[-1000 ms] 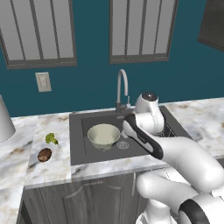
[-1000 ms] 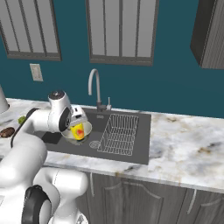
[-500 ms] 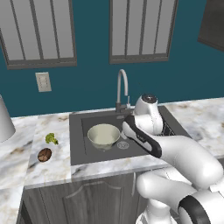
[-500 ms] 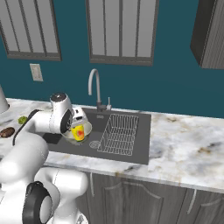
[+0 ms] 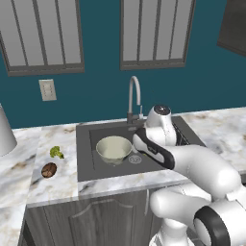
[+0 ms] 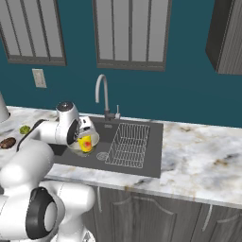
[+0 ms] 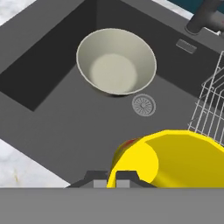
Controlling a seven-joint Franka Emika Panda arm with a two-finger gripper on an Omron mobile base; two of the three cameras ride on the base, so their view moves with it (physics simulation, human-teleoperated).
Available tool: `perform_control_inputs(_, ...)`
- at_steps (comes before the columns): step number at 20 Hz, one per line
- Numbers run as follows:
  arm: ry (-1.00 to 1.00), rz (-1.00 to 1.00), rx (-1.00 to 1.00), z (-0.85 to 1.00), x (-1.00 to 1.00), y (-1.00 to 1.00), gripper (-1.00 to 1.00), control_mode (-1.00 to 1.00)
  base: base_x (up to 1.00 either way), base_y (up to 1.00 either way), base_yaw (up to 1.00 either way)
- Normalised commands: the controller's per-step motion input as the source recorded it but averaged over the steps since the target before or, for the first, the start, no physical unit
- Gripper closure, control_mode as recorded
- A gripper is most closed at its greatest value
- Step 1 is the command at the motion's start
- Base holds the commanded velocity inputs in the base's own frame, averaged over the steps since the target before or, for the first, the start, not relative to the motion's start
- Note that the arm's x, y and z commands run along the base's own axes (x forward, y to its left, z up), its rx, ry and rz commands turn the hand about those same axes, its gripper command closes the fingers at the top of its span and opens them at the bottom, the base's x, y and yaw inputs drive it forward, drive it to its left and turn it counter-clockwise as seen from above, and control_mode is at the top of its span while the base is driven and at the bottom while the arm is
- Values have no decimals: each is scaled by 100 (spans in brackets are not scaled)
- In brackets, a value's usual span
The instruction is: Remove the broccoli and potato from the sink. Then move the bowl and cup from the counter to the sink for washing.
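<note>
My gripper (image 7: 111, 177) is shut on the rim of the yellow cup (image 7: 175, 157) and holds it tilted above the floor of the dark grey sink (image 7: 65, 118). The right base view has the cup (image 6: 86, 146) hanging from the gripper (image 6: 84, 138) just in front of the bowl (image 6: 96, 137). The cream bowl (image 7: 116, 61) stands upright in the sink, beside the drain (image 7: 143, 105). In the left base view my arm hides the cup, while the bowl (image 5: 114, 148) is in the basin. The broccoli (image 5: 56, 152) and the potato (image 5: 48, 169) lie on the counter (image 5: 29, 187) left of the sink.
A wire rack (image 6: 130, 144) takes up the right half of the sink, close to the cup's right side (image 7: 212, 105). The chrome faucet (image 5: 135, 96) rises behind the basin. A pale rounded object (image 5: 5, 134) stands at the counter's far left.
The hand with the cup has sunk a little lower over the sink. Bowl, broccoli and potato have not moved.
</note>
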Motion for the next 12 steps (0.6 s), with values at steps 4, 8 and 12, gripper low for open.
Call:
perform_control_inputs(4,1,-4,2,-6,13,0,100,-100,0,0,0)
perform_control_inputs(8,1,-7,2,-6,10,0,100,-100,0,0,0)
perform_control_inputs(12,0,-12,1,-7,7,0,100,-100,0,0,0)
